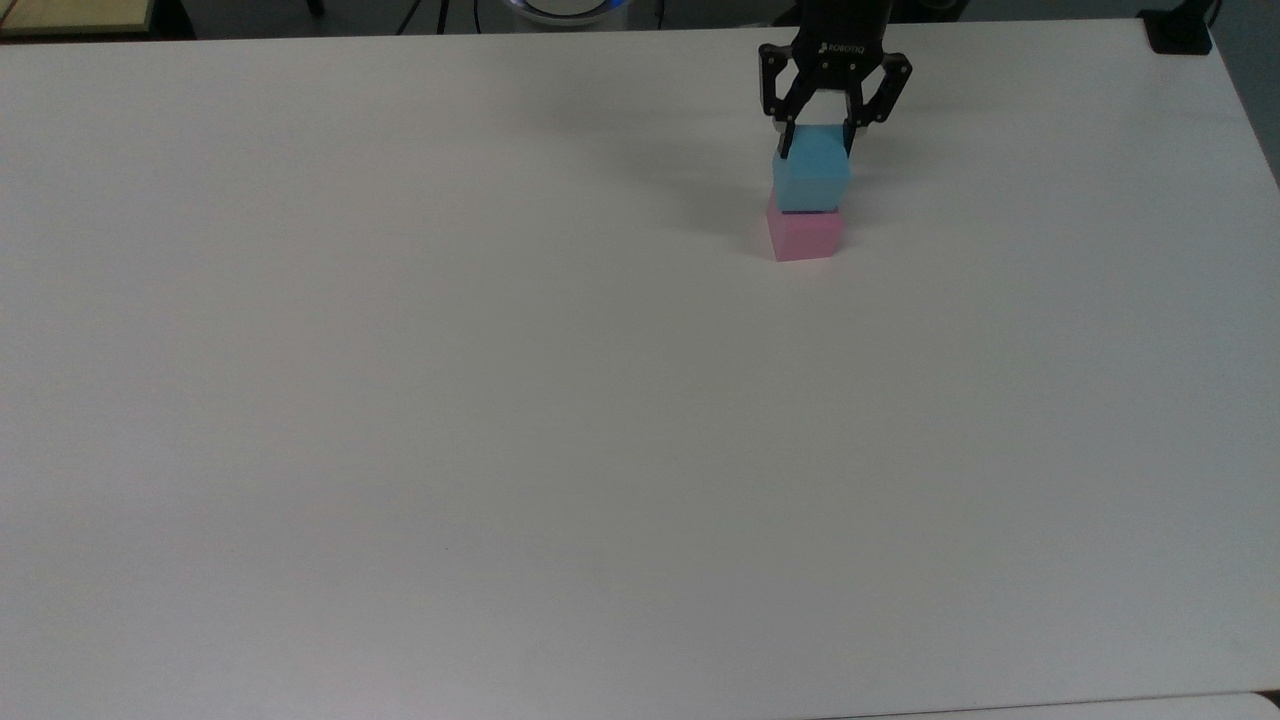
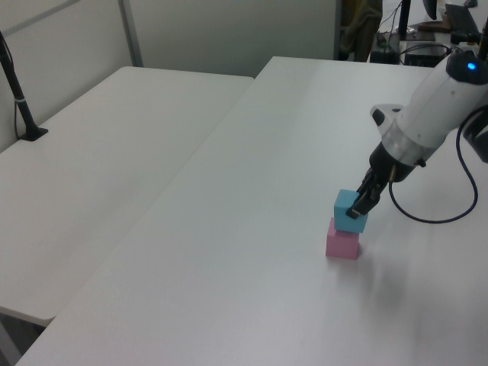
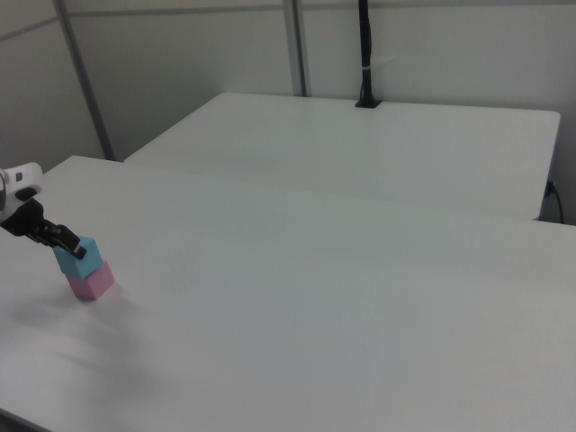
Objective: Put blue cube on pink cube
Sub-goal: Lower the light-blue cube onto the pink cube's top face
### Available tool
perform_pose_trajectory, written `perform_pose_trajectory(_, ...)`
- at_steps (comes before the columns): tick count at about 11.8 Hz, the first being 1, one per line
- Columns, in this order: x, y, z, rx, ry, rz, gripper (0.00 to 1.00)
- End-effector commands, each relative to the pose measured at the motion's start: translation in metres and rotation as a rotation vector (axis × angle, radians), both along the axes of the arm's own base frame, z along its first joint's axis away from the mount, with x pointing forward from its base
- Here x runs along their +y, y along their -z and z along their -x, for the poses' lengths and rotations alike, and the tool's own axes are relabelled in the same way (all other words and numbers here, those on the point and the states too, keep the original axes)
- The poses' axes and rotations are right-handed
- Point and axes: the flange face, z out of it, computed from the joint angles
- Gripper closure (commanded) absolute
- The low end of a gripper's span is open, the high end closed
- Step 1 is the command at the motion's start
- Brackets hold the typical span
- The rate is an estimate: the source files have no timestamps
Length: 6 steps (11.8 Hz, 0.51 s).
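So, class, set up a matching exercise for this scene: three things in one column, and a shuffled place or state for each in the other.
Things:
1. blue cube
2. pink cube
3. gripper

States:
A. standing directly on the table
B. shut on a cube
C. sitting atop the other cube

Pairs: 1-C, 2-A, 3-B

The blue cube [image 1: 811, 172] sits on the pink cube [image 1: 804, 236], both near the tabletop's [image 1: 500, 400] far edge, toward the top view's right.
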Motion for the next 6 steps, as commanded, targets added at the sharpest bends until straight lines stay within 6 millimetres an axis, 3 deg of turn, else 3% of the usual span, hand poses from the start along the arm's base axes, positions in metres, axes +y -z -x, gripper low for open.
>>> perform_pose_trajectory(1,0.0046,0.0281,0.0004,-0.014,0.011,0.033,0.81)
perform_pose_trajectory(2,0.0051,0.0303,0.0004,-0.02,0.017,0.032,0.8)
perform_pose_trajectory(3,0.0051,0.0326,0.0003,-0.018,0.022,0.033,0.73)
perform_pose_trajectory(4,0.0054,0.032,-0.0001,-0.019,0.029,0.028,0.52)
perform_pose_trajectory(6,0.0063,0.0313,0.0,-0.024,0.064,0.009,0.0)
